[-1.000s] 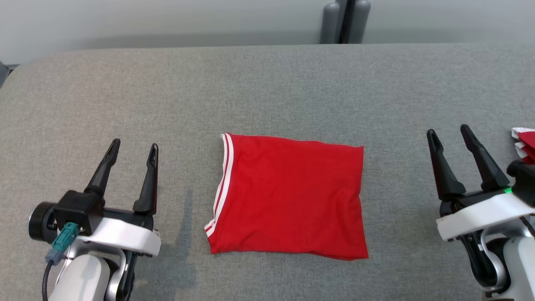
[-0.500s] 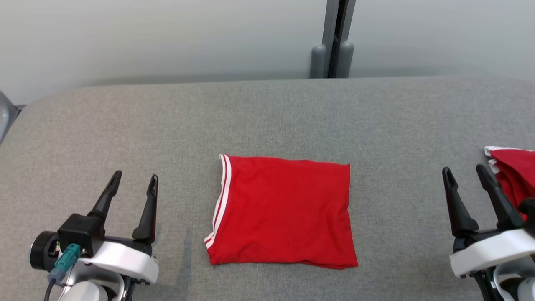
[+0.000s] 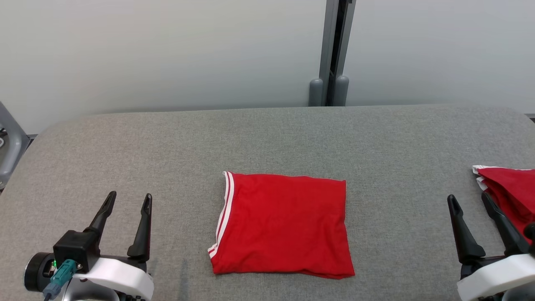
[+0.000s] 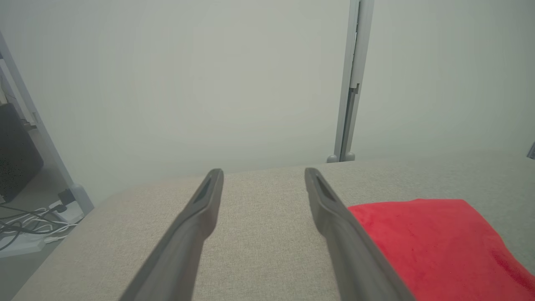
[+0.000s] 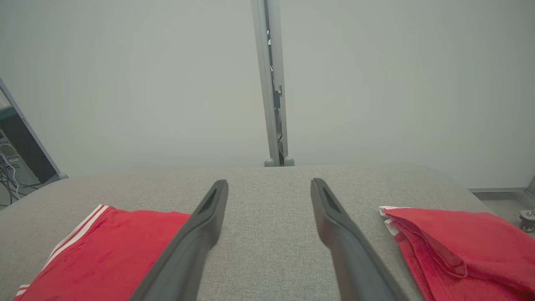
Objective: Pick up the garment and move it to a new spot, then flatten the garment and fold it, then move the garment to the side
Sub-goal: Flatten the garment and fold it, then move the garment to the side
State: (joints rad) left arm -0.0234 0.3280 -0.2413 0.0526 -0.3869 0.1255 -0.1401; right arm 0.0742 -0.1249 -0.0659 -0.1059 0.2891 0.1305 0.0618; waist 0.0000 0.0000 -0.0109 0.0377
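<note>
The garment is red with white stripes along its left edge and lies folded into a flat rectangle in the middle of the grey table. It also shows at the right in the left wrist view and at the lower left in the right wrist view. My left gripper stands open to the garment's left, nothing between its fingers. My right gripper stands open to the garment's right, also empty. Neither touches the cloth.
A second folded red cloth with white trim lies at the table's right edge, just beside my right gripper, and shows in the right wrist view. A grey post stands against the pale wall behind. Cables lie on the floor left of the table.
The head camera has tilted up, so table, garment and grippers sit lower in the picture and more wall shows. Both grippers stay open; the garment lies as before.
</note>
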